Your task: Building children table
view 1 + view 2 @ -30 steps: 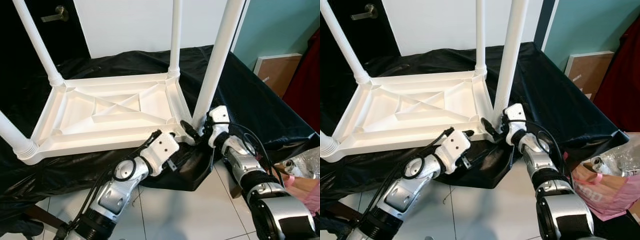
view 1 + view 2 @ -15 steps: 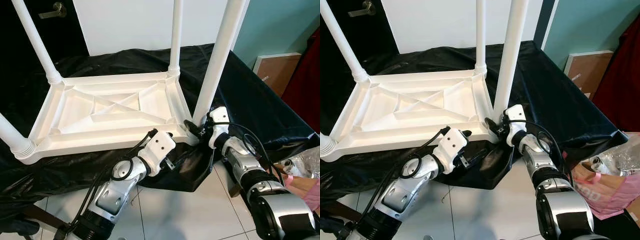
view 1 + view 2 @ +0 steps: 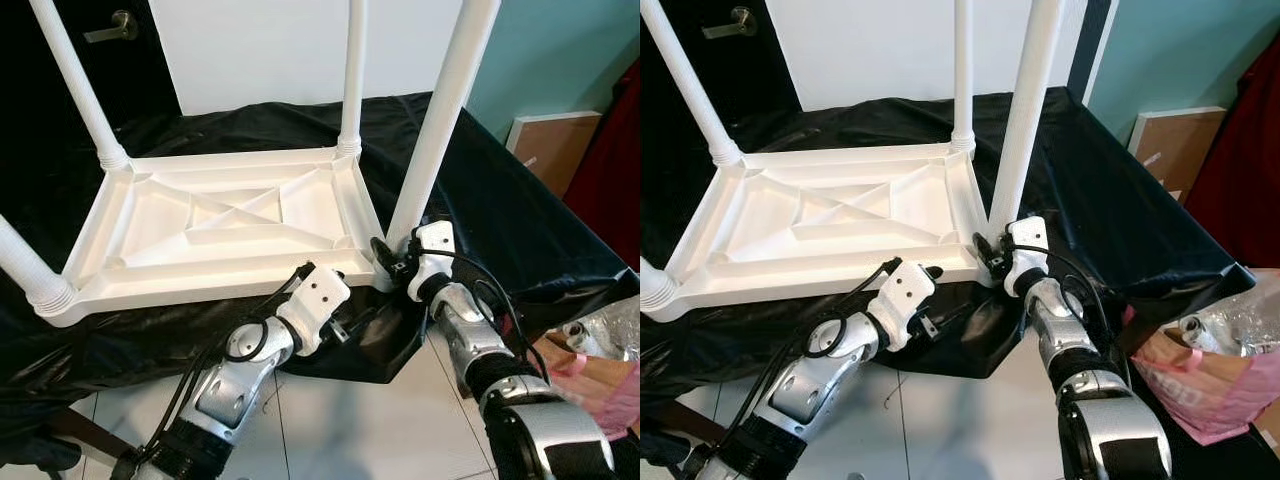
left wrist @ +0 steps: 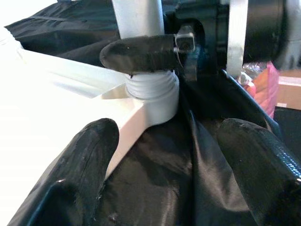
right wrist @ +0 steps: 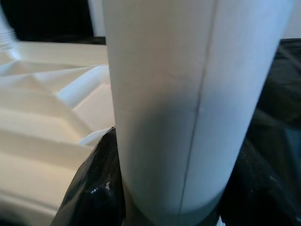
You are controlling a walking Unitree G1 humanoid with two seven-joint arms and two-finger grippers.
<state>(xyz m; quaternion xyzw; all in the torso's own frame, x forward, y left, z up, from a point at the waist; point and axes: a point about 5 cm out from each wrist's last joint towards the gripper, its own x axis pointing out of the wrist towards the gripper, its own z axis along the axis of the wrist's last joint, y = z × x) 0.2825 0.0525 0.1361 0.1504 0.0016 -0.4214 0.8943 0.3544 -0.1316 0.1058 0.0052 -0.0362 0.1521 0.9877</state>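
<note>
— On the black sheet (image 3: 520,200), where's your table?
— Upside down; the white table (image 3: 220,225) has legs pointing up.
— Your hands?
— Right hand (image 3: 392,260) open around the near leg (image 3: 430,150) at its base; left hand (image 4: 155,155) released beside that corner.

Room's pretty bright: plain white wall panel (image 3: 260,50) at the back, with a dark door with a brass lever handle (image 3: 110,27) to its left and a teal painted wall (image 3: 560,50) on the right. Floor is glossy white square tiles (image 3: 360,420). A brown cardboard box (image 3: 550,140) leans against the teal wall.
</note>
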